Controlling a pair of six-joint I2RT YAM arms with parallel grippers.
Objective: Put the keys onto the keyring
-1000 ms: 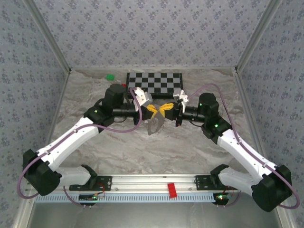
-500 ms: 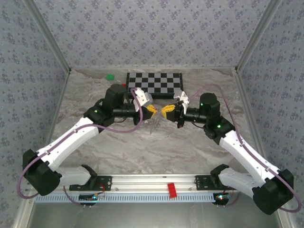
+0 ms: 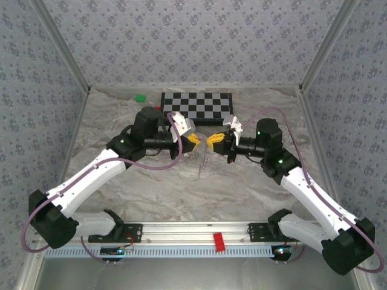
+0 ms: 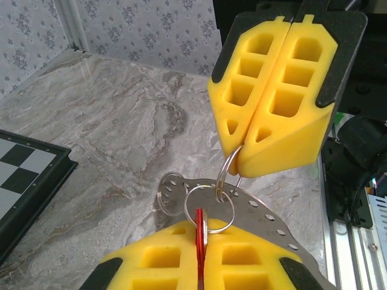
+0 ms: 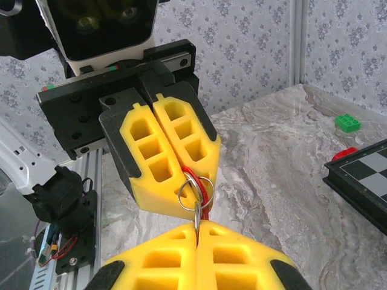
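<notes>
My left gripper point(image 3: 195, 140) and right gripper point(image 3: 213, 142) meet tip to tip above the middle of the table. In the left wrist view my left gripper point(image 4: 200, 232) is shut on the keys point(image 4: 199, 220), a flat red piece seen edge-on with a silver ring point(image 4: 208, 208) through it. That ring links into a second split ring point(image 4: 225, 172), on which the right gripper point(image 4: 242, 156) is shut. The keyring point(image 4: 272, 217), a grey perforated strap, hangs just behind the rings. The right wrist view shows my right gripper point(image 5: 198, 225) shut on the ring's edge, with the red keys point(image 5: 199, 181) in the left gripper point(image 5: 195, 164).
A chessboard point(image 3: 196, 106) lies at the back of the marble table, a green block point(image 3: 139, 97) to its left. A red block point(image 3: 218, 241) sits on the front rail between the arm bases. Patterned walls close in the sides and back.
Both grippers stay shut and tip to tip, the right one drifting slightly right. The grey strap under them has swung and now shows fainter and thinner.
</notes>
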